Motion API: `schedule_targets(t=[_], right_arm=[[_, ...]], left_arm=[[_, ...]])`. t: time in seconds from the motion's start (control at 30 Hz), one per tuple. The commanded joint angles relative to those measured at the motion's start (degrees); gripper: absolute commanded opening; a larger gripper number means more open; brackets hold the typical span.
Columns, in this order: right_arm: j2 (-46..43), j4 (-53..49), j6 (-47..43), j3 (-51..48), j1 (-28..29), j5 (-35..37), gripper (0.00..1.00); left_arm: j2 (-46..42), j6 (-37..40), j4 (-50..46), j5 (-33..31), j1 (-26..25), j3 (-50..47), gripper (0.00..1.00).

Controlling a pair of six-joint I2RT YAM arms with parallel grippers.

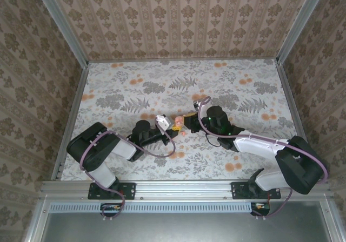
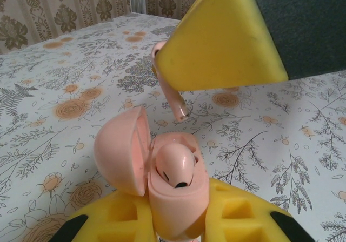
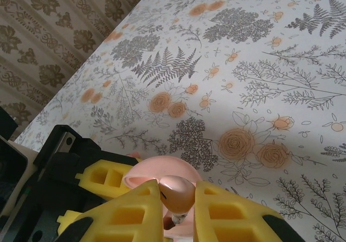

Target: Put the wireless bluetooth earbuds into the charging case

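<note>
A flat tabletop point(image 1: 135, 91) covered in a pale cloth printed with grey ferns and orange flowers fills the middle of the overhead view, with brown patterned wallpaper panels point(image 1: 178, 15) on three sides. The black-and-white left arm point(image 1: 102, 150) reaches in from the lower left and the matching right arm point(image 1: 270, 147) from the lower right, and their tips meet just below the frame's centre. The left jaws, padded with yellow foam point(image 2: 238, 215), are clamped on a small glossy coral-pink plastic charging case point(image 2: 175, 204) at the bottom centre of the left wrist view. Its rounded lid point(image 2: 121, 155) stands open to the left. One tiny coral-pink plastic earbud, the seated earbud point(image 2: 173, 166), sits in the case with its bulb upward. The right jaws, also yellow-padded point(image 2: 221, 37), are closed on the held earbud point(image 2: 172, 96) just above the case, stem pointing down, apart from the opening. In the right wrist view it point(image 3: 175, 192) sits pinched at the bottom centre.
</note>
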Motion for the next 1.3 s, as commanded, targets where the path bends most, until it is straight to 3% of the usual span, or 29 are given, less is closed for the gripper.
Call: schedule_targets(t=[0.0, 0.87, 1.27], right_arm=[[0.18, 1.67, -0.32, -0.14, 0.63, -1.18, 0.16], [-0.2, 4.18, -1.46, -2.12, 2.57, -3.07, 0.17], [-0.97, 4.44, -1.99, -1.91, 2.65, -6.03, 0.24]], left_arm=[[-1.4, -1.28, 2.54, 0.88, -0.46, 1.16, 0.07], [-4.02, -2.25, 2.51, -0.11, -0.15, 1.72, 0.07], [-4.3, -2.03, 2.43, 0.42, -0.15, 2.16, 0.07]])
